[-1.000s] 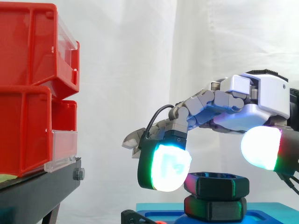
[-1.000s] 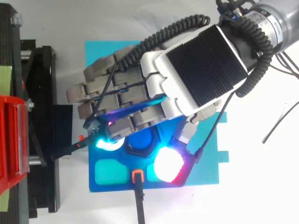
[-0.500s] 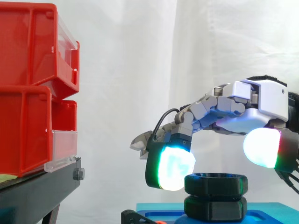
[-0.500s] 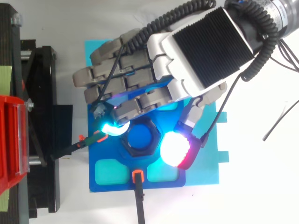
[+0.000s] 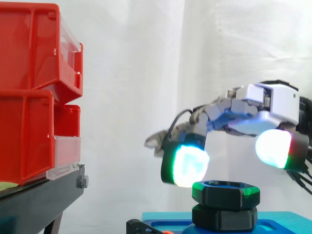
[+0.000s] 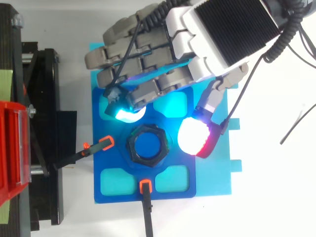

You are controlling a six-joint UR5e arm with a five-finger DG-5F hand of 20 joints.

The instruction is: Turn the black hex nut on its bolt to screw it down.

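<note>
The black hex nut [image 6: 147, 147] [image 5: 225, 193] sits on its blue bolt at the middle of the blue fixture plate [image 6: 116, 163], above a second black hex piece [image 5: 224, 217]. My hand [image 6: 163, 74] [image 5: 253, 109] hovers above and behind the nut, touching nothing. Its fingers are loosely curved and spread, with a cyan-green glowing pad [image 5: 189, 165] to the nut's left and a white-red glowing pad [image 5: 275, 148] to its right. Nothing is between them.
Stacked red bins [image 5: 39, 92] stand on a black stand [image 5: 39, 200] at the left. Small orange-tipped black clamps [image 6: 101, 144] [image 6: 144, 186] hold the blue plate at its left and front edges. A cyan base [image 6: 219, 173] lies under the plate.
My hand has drawn back toward the far side of the plate. The nut now shows fully uncovered from above.
</note>
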